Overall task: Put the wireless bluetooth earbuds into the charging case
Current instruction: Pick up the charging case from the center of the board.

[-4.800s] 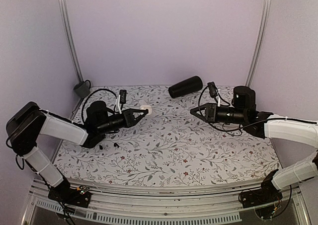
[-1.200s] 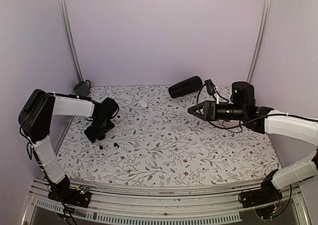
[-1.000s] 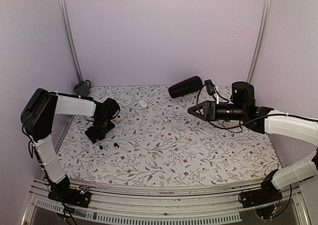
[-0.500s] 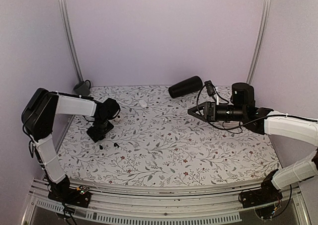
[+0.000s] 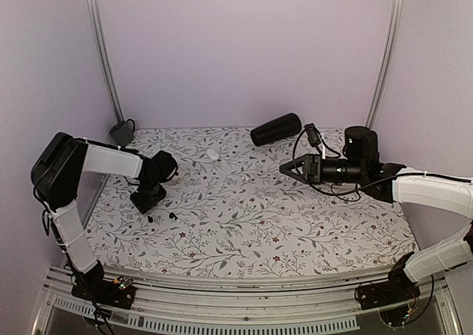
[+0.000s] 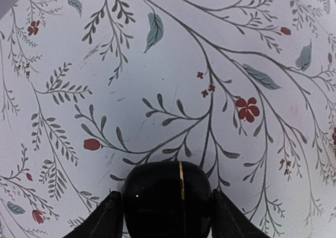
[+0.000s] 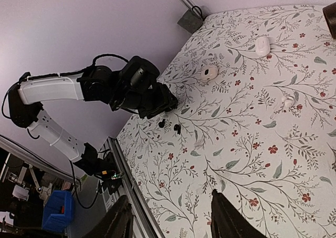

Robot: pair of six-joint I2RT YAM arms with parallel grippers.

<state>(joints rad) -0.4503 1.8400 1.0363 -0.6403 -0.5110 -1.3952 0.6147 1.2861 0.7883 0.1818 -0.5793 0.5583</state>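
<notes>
surface (image 5: 295, 224): white covering with a grey vine and red flower print; both arms bolted at its near edge
room: plain lilac walls (image 5: 244, 54), a metal post (image 5: 103, 61) in each back corner
clutter: black cylinder (image 5: 276, 129) lying at the back; grey holder (image 5: 120, 133) with a cable in the back-left corner; small white item (image 5: 213, 154) behind centre-left
markings: one thin gold line across a glossy black rounded object (image 6: 167, 201)
left gripper (image 5: 147, 205): pointing down at the left side, jaws about half apart, fingers (image 6: 107, 219) flanking the black object; black on black, so can't tell if it's clamped
right gripper (image 5: 283, 167): horizontal, pointing left, jaws apart, nothing between them
earbuds (image 5: 150, 219) (image 5: 171, 215): both loose on the surface, side by side, just on the near side of the left gripper
</notes>
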